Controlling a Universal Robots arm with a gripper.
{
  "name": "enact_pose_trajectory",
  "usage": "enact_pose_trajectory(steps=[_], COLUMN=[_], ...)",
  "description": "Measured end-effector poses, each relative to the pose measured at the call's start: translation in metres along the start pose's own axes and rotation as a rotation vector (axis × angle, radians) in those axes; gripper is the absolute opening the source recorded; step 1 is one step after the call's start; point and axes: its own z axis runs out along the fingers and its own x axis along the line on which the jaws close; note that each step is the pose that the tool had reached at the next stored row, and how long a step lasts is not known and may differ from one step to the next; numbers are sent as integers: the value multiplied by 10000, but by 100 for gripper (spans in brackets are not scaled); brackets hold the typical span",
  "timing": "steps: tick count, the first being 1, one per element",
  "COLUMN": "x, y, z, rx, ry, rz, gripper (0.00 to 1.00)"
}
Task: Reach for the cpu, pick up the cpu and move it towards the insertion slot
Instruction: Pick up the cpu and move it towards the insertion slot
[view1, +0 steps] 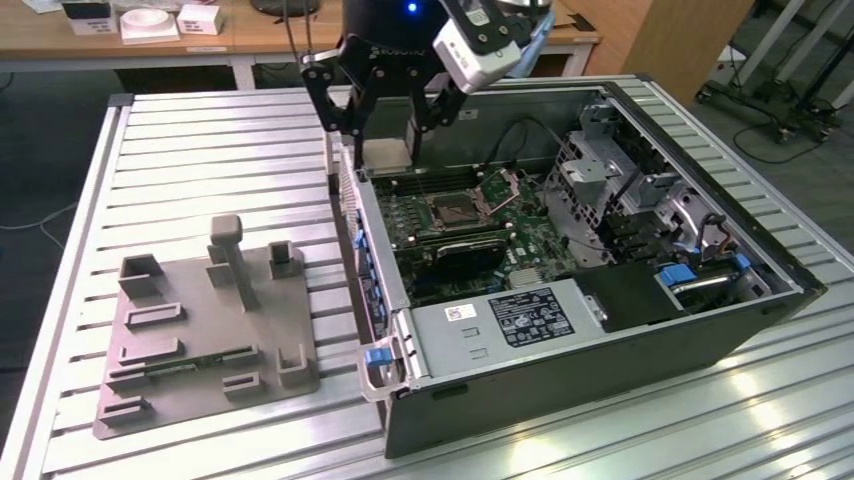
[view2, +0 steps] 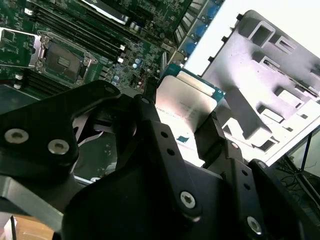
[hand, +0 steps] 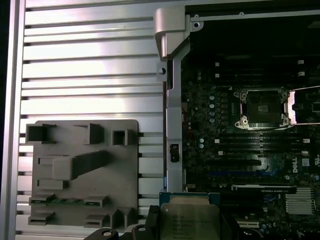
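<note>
My gripper (view1: 386, 150) is shut on the cpu (view1: 384, 153), a flat silvery square with a pale rim, held above the back end of the open case's side wall. In both wrist views the cpu (view2: 185, 102) (hand: 190, 217) sits between the black fingers (view2: 212, 135). The insertion slot (view1: 454, 210) is a dark square socket in a silver frame on the green board. Its hinged plate (view1: 505, 185) stands open. The slot lies inside the case, toward the exterior view's right of the cpu and apart from it. Both wrist views show the slot (view2: 62, 60) (hand: 262, 107).
A grey plastic fixture (view1: 200, 320) with upright posts lies on the slatted metal table (view1: 200, 140) at the exterior view's left, holding a green memory stick (view1: 200, 362). The case wall (view1: 358, 230), drive cage (view1: 601, 180) and power supply (view1: 534, 315) surround the board.
</note>
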Motion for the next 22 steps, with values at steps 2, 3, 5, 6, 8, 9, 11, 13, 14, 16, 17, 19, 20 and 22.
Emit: enact_pose_trajectory(steps=[2,3,5,6,8,9,11,13,14,16,17,19,20,22], x=[-31,-48,-81,-102,-136,-151,-191,-239,-265,-319,-346,-405,-431,-473], y=[0,1,1,2,2,2,3,4,4,5,6,7,7,8], z=[1,1,1,1,2,3,3,3,4,6,7,9,10,12], rx=[0,0,0,0,0,0,0,0,0,-1,0,-1,0,0], ry=[0,0,0,1,0,0,0,0,0,0,0,0,0,0], rz=[-1,-1,0,0,0,0,-1,0,0,1,1,-1,-1,0], gripper=[55,55,55,55,55,55,55,55,55,55,55,55,55,55])
